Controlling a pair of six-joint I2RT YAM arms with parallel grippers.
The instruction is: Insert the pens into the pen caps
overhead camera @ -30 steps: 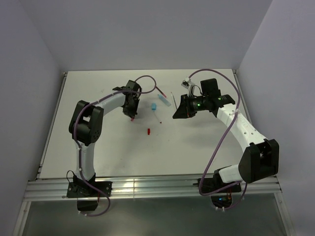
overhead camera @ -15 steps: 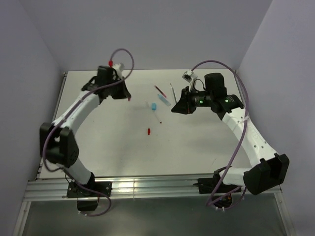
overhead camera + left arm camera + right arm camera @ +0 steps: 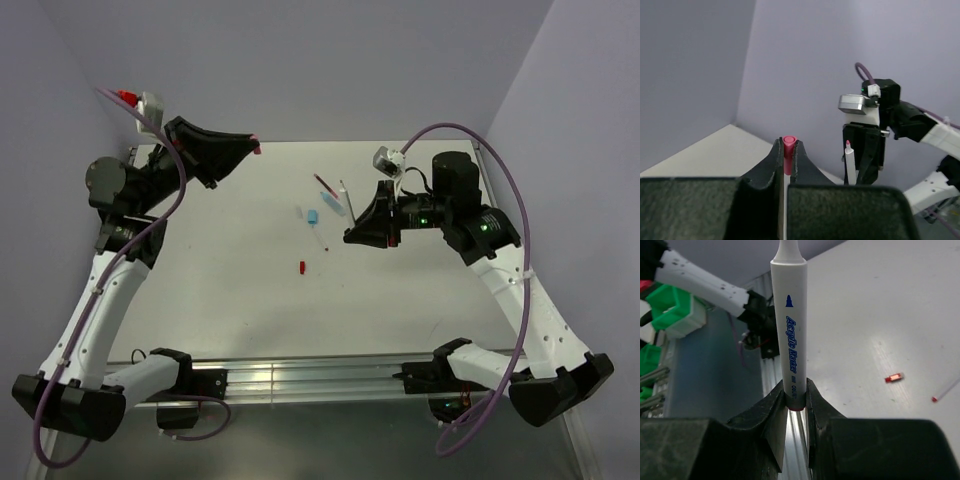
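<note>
White table [image 3: 420,300] under plain lavender walls [image 3: 300,60]. Left gripper [image 3: 788,146], high near the left wall, pinches a red cap [image 3: 789,141]. Right gripper [image 3: 796,390] clamps a white pen [image 3: 790,335] above the table.

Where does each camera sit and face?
Top external: above and behind, facing down at the table; both arms show.
Left wrist: behind the left end effector gripping a red cap, facing the right arm.
Right wrist: behind the right end effector gripping a white pen, facing the table.
Both wrist views share the white pen.
</note>
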